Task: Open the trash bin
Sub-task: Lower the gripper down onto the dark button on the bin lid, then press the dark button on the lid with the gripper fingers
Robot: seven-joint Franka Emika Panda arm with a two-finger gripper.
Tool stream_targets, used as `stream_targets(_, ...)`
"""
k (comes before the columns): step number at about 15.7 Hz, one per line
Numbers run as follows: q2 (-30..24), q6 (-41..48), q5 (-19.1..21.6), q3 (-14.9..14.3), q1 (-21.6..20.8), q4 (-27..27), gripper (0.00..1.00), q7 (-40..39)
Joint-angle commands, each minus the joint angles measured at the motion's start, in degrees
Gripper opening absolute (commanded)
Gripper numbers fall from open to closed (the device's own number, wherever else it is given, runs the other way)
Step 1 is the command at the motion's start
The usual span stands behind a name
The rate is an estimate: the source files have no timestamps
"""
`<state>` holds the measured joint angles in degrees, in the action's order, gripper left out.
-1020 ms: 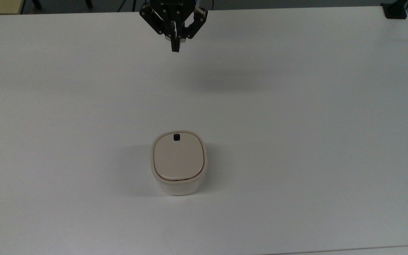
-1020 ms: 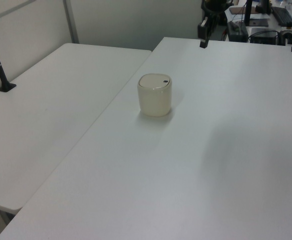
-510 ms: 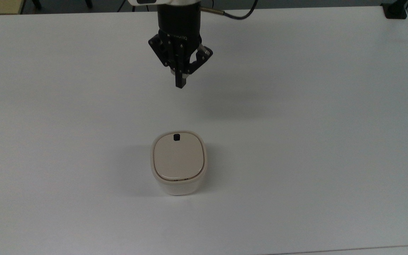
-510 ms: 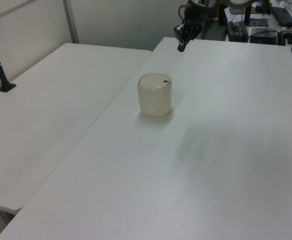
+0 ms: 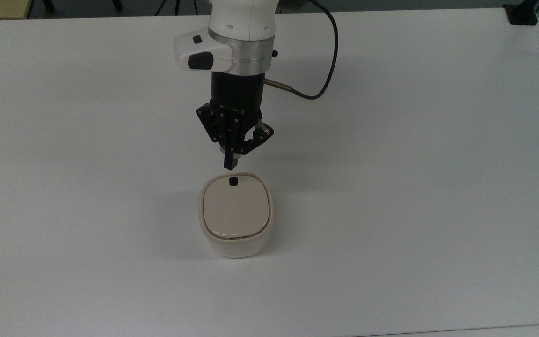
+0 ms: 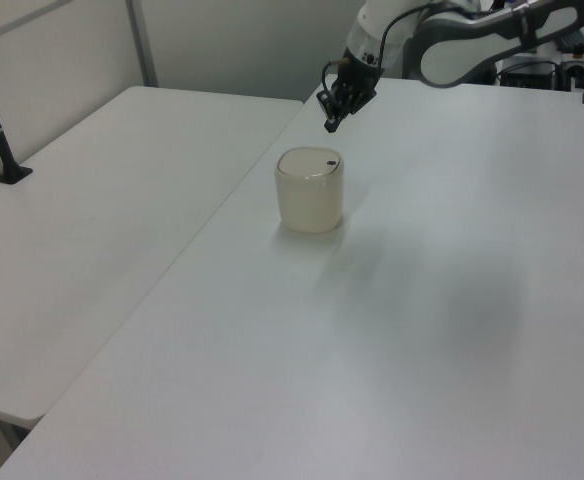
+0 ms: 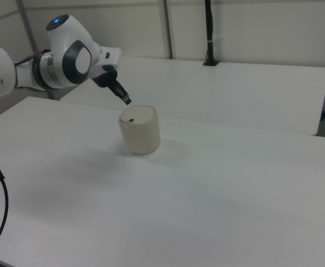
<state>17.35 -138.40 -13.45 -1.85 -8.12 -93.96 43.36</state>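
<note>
The trash bin (image 5: pixel 236 216) (image 6: pixel 310 190) (image 7: pixel 139 129) is a small cream-beige rounded-square tub standing on the white table, its smooth lid down. A small black button (image 5: pixel 233 181) sits at the lid's far rim in the top view. My black gripper (image 5: pixel 230 164) (image 6: pixel 329 125) (image 7: pixel 127 102) hangs just above and behind that button, fingers pressed together and pointing down at it, holding nothing. It does not touch the bin.
The white table (image 5: pixel 414 164) spreads wide around the bin. A second white table (image 6: pixel 102 200) adjoins it on the left view's left. A black cable (image 5: pixel 325 70) loops from the wrist. A black clamp post (image 7: pixel 208 33) stands on the far table.
The arm has come forward from the table's far edge toward the bin, bringing the shut gripper down to just short of the lid's button. The bin has not moved.
</note>
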Motion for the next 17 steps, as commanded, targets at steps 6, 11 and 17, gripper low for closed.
stream_targets(6, 3.0, -1.8, -5.6, -0.5, -0.4, -0.7, 0.0, 3.4)
stream_targets(11, 4.6, -1.8, -7.0, -0.5, -0.5, -0.7, 0.0, 3.4)
stream_targets(17, 5.8, -1.9, -7.5, -0.3, -0.7, -0.7, 0.0, 3.6)
